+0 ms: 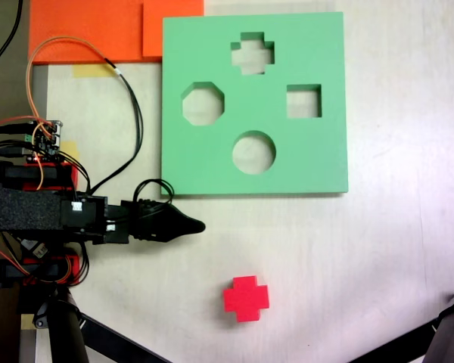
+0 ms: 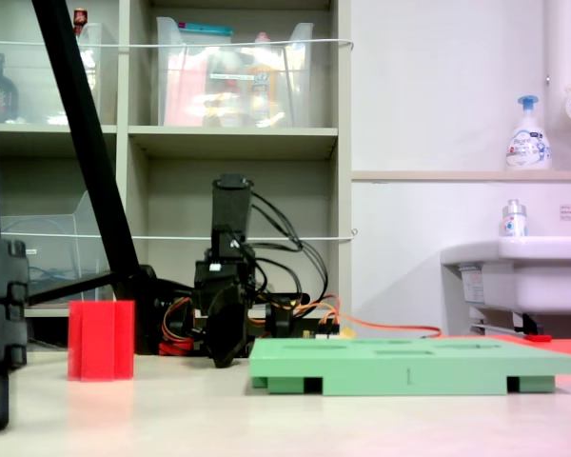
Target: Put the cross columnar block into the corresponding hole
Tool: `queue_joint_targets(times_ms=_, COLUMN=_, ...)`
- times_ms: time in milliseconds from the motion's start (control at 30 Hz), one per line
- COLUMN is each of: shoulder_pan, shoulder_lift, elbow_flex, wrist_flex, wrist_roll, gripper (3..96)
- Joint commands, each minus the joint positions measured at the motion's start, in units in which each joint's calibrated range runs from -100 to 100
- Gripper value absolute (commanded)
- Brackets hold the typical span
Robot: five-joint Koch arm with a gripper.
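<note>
Pale desk, smooth and matte, carried everything. Green foam board lay flat in the upper middle of the first exterior view, thick-edged, with four cutouts: octagon, square, circle, and the plus-shaped hole near its top edge. Orange foam sheets sat at the upper left.

Black arm reached in from the left edge, wires looping over it. End effector pointed right, just below the board's lower left corner, holding nothing; its fingers looked drawn together to a point, though I couldn't be sure from either angle.

Red cross block stood on end on the desk, lower centre of the frame, below and right of the end effector, well apart from it. Foam, flat faces, crisp corners; long axis vertical in the second exterior view. Hole lay far up-frame from it.
</note>
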Motion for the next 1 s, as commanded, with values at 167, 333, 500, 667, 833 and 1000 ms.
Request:
queue_joint_targets(times_ms=167, shoulder_pan=0.00, shoulder_lift=-0.55, elbow_flex=-1.18, wrist_flex=-5.89, wrist_roll=-0.44, gripper=48.6)
queue_joint_targets(times_ms=333, shoulder_pan=0.00, shoulder_lift=-0.55, elbow_flex=-1.18, wrist_flex=-5.89, wrist_roll=-0.44, gripper=48.6)
queue_joint_targets(times_ms=500, shoulder_pan=0.00, shoulder_lift=-0.55, elbow_flex=-1.18, wrist_flex=-5.89, wrist_roll=-0.44, gripper=48.6)
queue_joint_targets(times_ms=667, shoulder_pan=-0.15, shoulder_lift=-0.55, elbow_flex=-1.18, wrist_flex=-5.89, wrist_roll=-0.34, gripper=48.3)
queue_joint_targets(times_ms=833, shoulder_pan=-3.66, shoulder_lift=-0.55, elbow_flex=-1.18, wrist_flex=-5.02, wrist_roll=10.65, gripper=48.5)
queue_joint_targets(times_ms=1000, shoulder_pan=-6.40, shoulder_lift=-0.55, elbow_flex=-1.18, wrist_flex=-8.10, wrist_roll=19.05, gripper=46.8)
